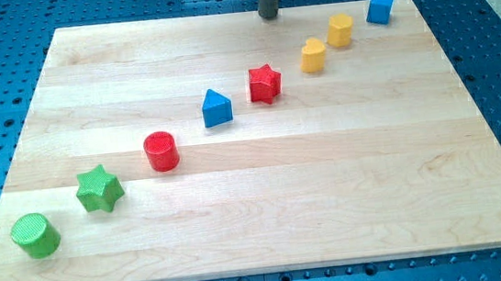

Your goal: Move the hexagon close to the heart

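Observation:
Two yellow blocks stand close together at the view's upper right. The upper one (pixel 340 30) looks like the hexagon. The lower-left one (pixel 313 56) looks like the heart, though both shapes are small and hard to make out. A narrow gap separates them. My tip (pixel 269 16) rests at the board's top edge, left of both yellow blocks and above the red star (pixel 264 84). It touches no block.
The blocks form a diagonal line across the wooden board (pixel 330 197): blue cube (pixel 381 7) at the upper right, then the yellow pair, the red star, blue triangle (pixel 216 108), red cylinder (pixel 161 152), green star (pixel 98 189), and green cylinder (pixel 36 235).

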Robot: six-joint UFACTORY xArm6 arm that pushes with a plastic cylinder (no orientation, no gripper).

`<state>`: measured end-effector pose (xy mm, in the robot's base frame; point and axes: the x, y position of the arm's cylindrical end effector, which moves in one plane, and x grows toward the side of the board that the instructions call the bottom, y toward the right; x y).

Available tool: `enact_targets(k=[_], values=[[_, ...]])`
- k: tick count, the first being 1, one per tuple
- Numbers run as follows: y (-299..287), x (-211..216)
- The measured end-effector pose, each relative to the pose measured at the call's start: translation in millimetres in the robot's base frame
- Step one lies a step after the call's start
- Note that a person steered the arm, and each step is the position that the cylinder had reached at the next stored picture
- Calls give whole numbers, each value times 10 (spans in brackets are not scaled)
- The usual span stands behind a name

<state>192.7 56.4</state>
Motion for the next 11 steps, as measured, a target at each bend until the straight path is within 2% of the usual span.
enact_targets(k=[5,6,7,10,11], values=[[-9,62],[451,156],[1177,151],[1081,811],[1255,927]])
